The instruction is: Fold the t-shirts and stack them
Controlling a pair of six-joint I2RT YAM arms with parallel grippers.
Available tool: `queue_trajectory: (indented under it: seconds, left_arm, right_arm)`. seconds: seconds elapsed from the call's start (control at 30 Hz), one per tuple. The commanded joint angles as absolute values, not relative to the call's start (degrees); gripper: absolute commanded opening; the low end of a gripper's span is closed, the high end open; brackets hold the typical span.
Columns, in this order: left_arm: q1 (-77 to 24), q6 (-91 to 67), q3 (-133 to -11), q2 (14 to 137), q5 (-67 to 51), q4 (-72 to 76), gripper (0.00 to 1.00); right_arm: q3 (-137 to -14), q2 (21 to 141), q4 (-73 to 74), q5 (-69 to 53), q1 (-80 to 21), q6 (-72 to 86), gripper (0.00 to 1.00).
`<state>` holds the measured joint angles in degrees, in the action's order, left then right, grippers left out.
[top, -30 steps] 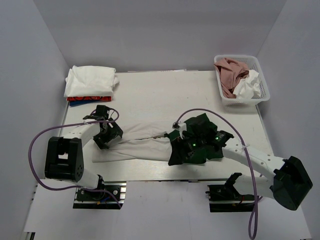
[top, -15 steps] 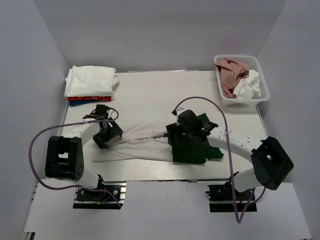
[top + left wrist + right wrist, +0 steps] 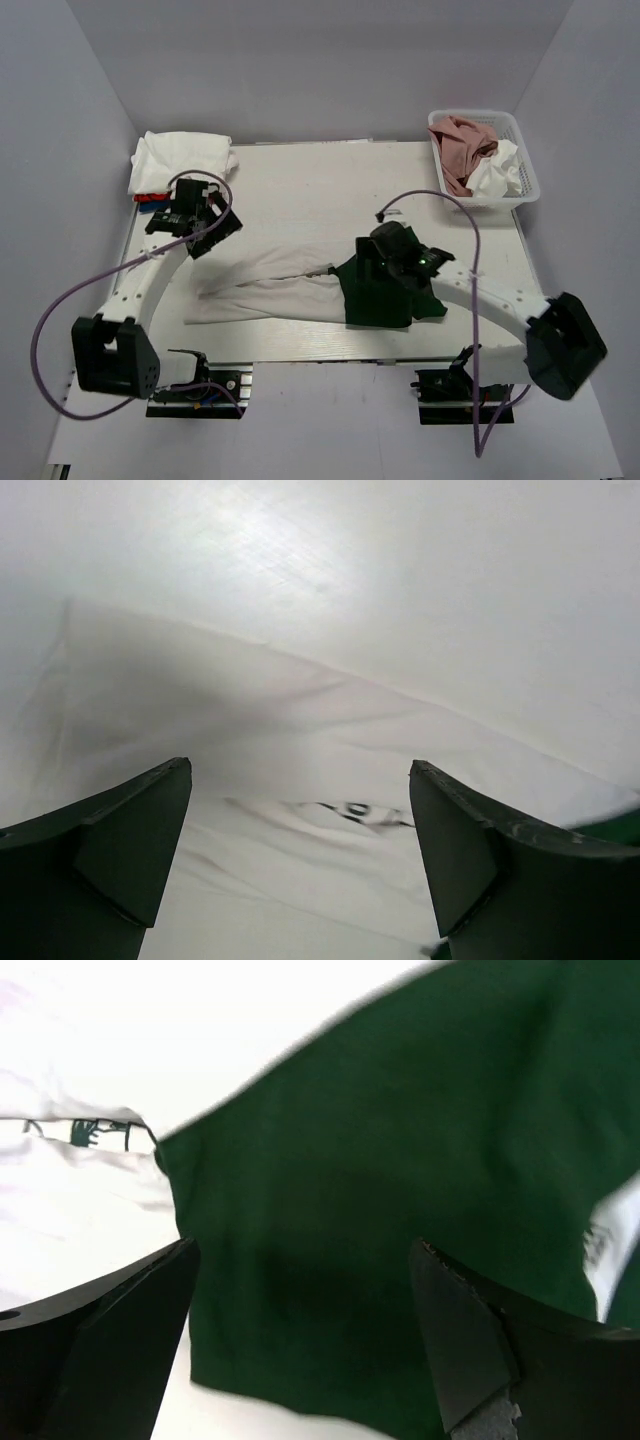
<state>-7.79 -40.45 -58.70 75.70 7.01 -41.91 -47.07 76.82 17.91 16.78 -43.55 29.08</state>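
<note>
An off-white t-shirt (image 3: 265, 292) with a dark print lies stretched across the table's front middle. Its right end is dark green. My right gripper (image 3: 372, 262) hovers open just above the green part (image 3: 400, 1160), holding nothing. My left gripper (image 3: 205, 222) is open and empty, raised behind the off-white shirt's left end; its view looks down on that shirt (image 3: 250, 710) and its print. A folded white shirt (image 3: 180, 160) tops a stack with red and blue shirts (image 3: 152, 198) at the back left.
A white lattice basket (image 3: 525, 160) at the back right holds a dusty pink shirt (image 3: 460, 145) and a white shirt (image 3: 497, 172). White walls close in the table on three sides. The arms' cables loop over the front left and right.
My left gripper has lifted off the off-white shirt's left end and moved back toward the stack. My right gripper has drawn back to the right, and the green part now lies flatter.
</note>
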Motion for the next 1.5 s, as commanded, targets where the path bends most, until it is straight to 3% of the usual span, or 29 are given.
queue_trajectory:
  seconds: [0.0,0.13,0.33,0.7,0.97,1.3,1.47]
  left_arm:
    - [-8.96,-34.12,-61.96,70.66,-0.51,-40.08,1.0]
    - [-12.38,-32.26,-60.47,75.48,-6.33,-41.21,1.0]
    - [-16.96,-32.78,-59.24,82.09,2.98,-48.69,1.0]
    - [-21.45,-33.84,-54.93,94.21,1.67,-45.26,1.0]
    - [-25.13,-37.35,-55.02,100.55,-4.29,-43.25,1.0]
    - [-32.87,-50.17,-51.95,100.82,-15.46,-30.42,1.0]
    - [-37.96,-50.03,-57.46,95.81,-8.47,-36.88,1.0]
  right_arm:
    - [-41.67,68.75,22.4,16.89,-41.41,37.51,0.9]
    - [-34.47,64.25,23.12,12.92,-39.29,41.91,0.9]
    - [-30.77,64.42,22.67,9.23,-35.78,42.28,0.9]
    - [-34.8,81.11,13.11,10.11,-29.27,37.81,0.9]
    - [-57.72,103.84,13.71,14.94,-24.62,31.73,0.9]
    - [-86.38,125.56,7.21,8.35,-23.2,23.47,0.9]
    - [-94.22,127.1,7.56,3.35,-23.11,20.83,0.9]
